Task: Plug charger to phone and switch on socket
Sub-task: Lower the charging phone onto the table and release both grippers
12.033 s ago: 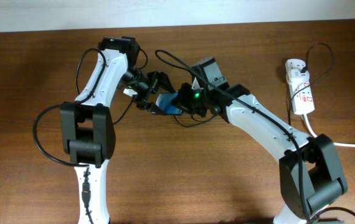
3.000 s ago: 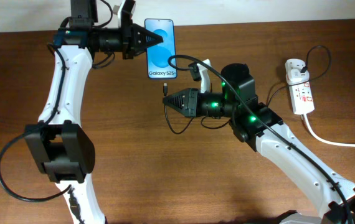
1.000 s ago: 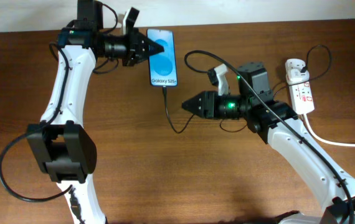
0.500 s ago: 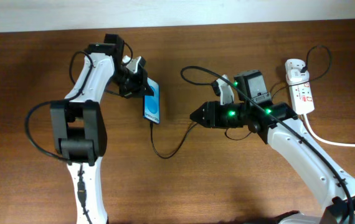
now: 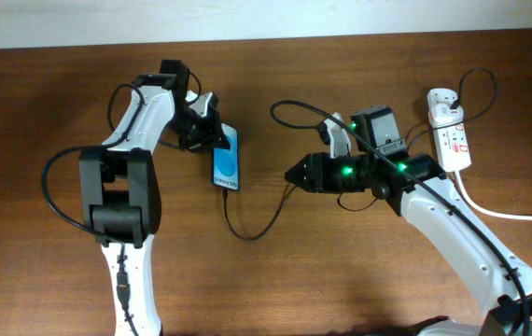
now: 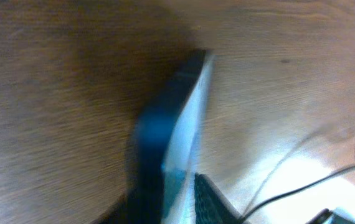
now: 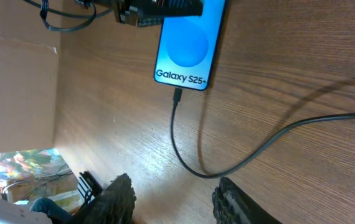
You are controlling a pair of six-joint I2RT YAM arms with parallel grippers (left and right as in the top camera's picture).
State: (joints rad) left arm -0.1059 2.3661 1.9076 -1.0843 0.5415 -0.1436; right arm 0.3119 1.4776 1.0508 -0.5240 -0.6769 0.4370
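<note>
The phone (image 5: 226, 160) lies screen up left of centre, its "Galaxy S25+" end toward the front; it also shows in the right wrist view as the phone (image 7: 187, 43). The charger (image 5: 247, 231) has its tip in the phone's bottom edge (image 7: 177, 96); its thin cable loops right and back to the socket (image 5: 452, 135). My left gripper (image 5: 206, 132) straddles the phone's top end; the phone (image 6: 171, 124) shows edge-on with a thin gap to one finger pad (image 6: 212, 199). My right gripper (image 5: 293, 175) hovers open and holds nothing, right of the cable loop, its midpoint low in the right wrist view (image 7: 177, 202).
The socket's thick white cord (image 5: 499, 213) runs off the right edge. The charger's cable (image 5: 294, 105) passes under my right arm toward the black plug (image 5: 445, 97) on the strip. The pale wall edge (image 5: 341, 19) bounds the table at the back.
My left arm brought the phone down to left of centre, and its jaws eased apart. The right gripper backed off a little to the right.
</note>
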